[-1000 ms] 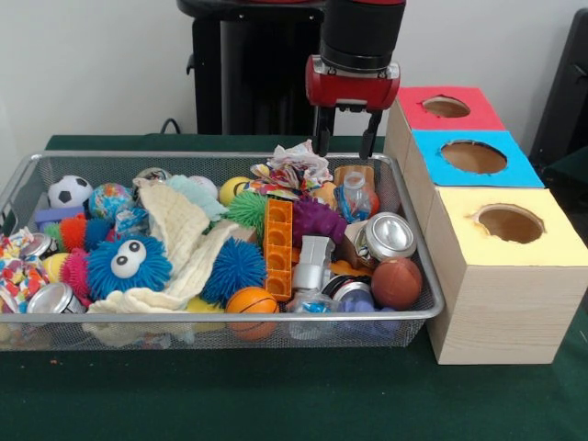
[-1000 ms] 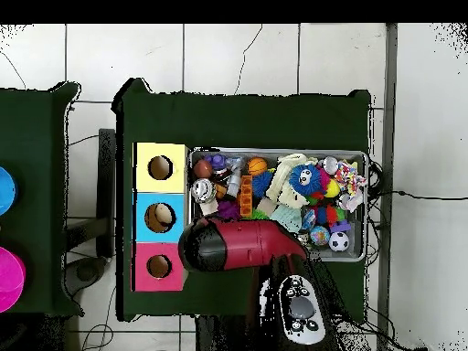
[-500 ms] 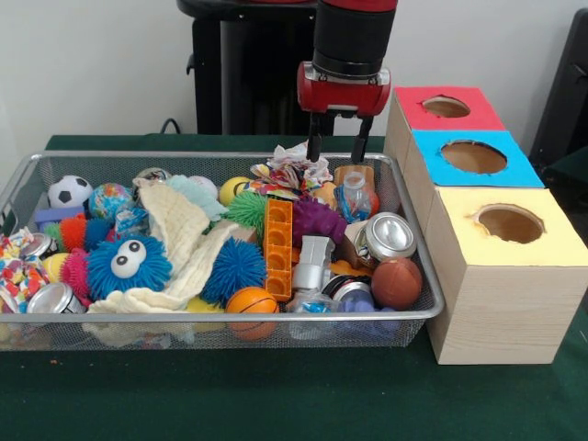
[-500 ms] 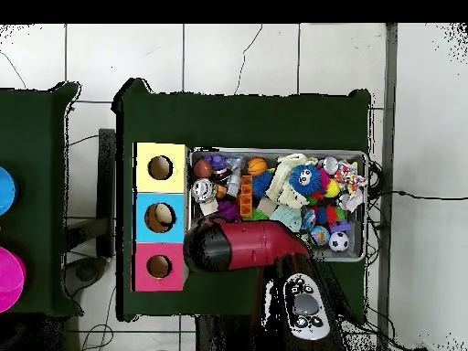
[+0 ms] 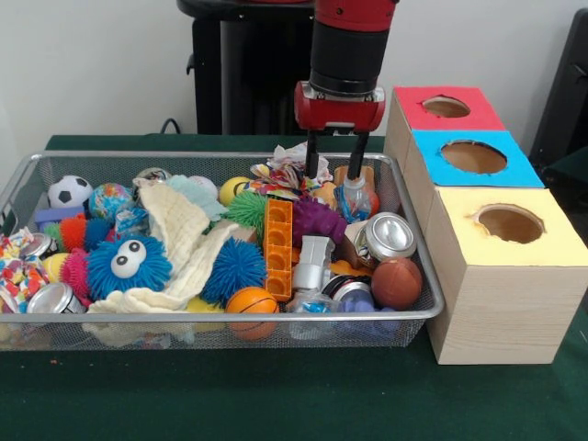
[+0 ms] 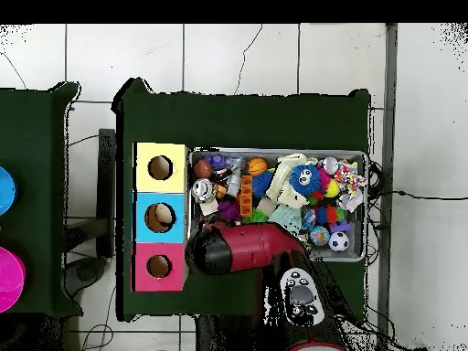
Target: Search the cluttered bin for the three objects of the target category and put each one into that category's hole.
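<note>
The jaws stand apart with nothing between them, the gripper (image 5: 333,155) hanging point-down from the red and black arm (image 5: 347,46) over the far right corner of the wire basket (image 5: 418,276). Its two dark fingers (image 5: 313,154) reach down to about the level of the basket's far rim. In the overhead view the arm (image 6: 239,248) covers the gripper, so the jaws do not show there.

Just below the fingertips lies a crumpled bundle of patterned cloth (image 5: 292,167), and beside it a small clear bottle (image 5: 353,196) in front of a tan wooden piece (image 5: 354,172). A little nearer the camera sit a purple spiky ball (image 5: 318,220), a green spiky ball (image 5: 247,209) and an upright orange block (image 5: 277,248). Further out are a silver can (image 5: 390,236), a small brown football (image 5: 397,282) and a small basketball (image 5: 251,304). Away to the left of the jaws lie a cream cloth (image 5: 179,230), a blue spiky ball with eyes (image 5: 129,265) and a small soccer ball (image 5: 70,191).

No plush animal can be made out in the basket from either view.

To the right of the jaws stands the wooden box (image 5: 501,303), touching the basket's end. The red-rimmed hole (image 5: 446,107) is the nearest to the gripper, then the blue-rimmed hole (image 5: 473,156), then the yellow-rimmed hole (image 5: 510,223). From overhead, something pale shows inside the blue-rimmed hole (image 6: 160,217).
</note>
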You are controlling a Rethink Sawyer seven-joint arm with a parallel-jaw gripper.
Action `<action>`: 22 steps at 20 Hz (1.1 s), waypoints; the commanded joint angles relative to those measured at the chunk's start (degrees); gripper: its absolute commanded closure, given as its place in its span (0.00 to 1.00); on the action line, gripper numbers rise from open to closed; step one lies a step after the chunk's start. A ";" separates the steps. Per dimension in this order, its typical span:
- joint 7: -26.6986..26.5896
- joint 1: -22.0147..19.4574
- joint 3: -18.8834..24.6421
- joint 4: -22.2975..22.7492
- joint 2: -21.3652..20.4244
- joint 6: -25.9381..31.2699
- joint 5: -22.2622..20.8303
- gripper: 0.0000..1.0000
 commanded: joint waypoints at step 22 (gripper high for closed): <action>1.53 -3.81 3.31 3.41 2.84 -5.59 -6.53 0.00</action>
